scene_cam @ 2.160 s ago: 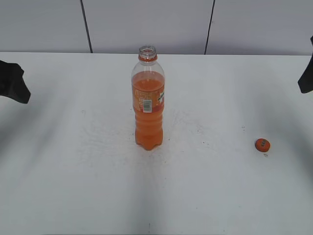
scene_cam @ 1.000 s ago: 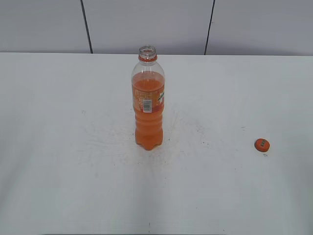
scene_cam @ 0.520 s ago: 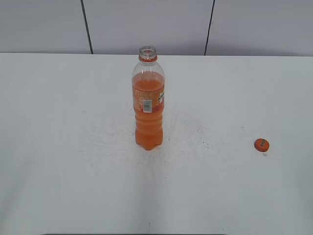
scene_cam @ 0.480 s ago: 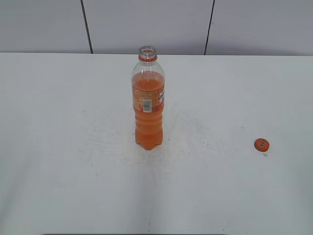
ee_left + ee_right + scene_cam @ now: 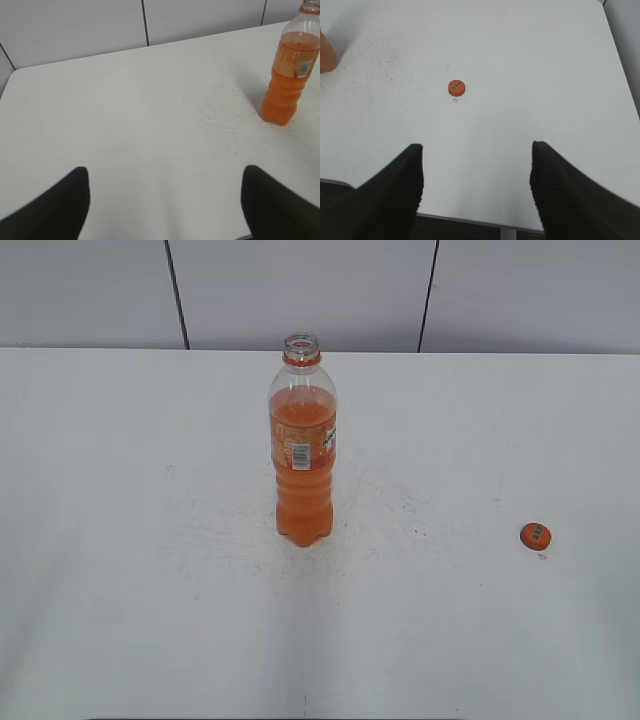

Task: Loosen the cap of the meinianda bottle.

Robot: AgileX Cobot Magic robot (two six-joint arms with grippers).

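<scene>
A white table [image 5: 150,620] fills most of the scene, its surface scuffed with fine dark specks near the middle. Along its far edge stands a pale grey panelled wall [image 5: 300,290], divided by two dark vertical seams.

- The meinianda bottle [image 5: 292,72]: mouth cut off by the top edge in the left wrist view; only a sliver of its base [image 5: 326,52] shows at the right wrist view's left edge.
- The cap [image 5: 456,87]: top mark too small to read.

1 bottle [image 5: 303,455], 1 cap [image 5: 535,535], 2 grippers [image 5: 165,182]
</scene>
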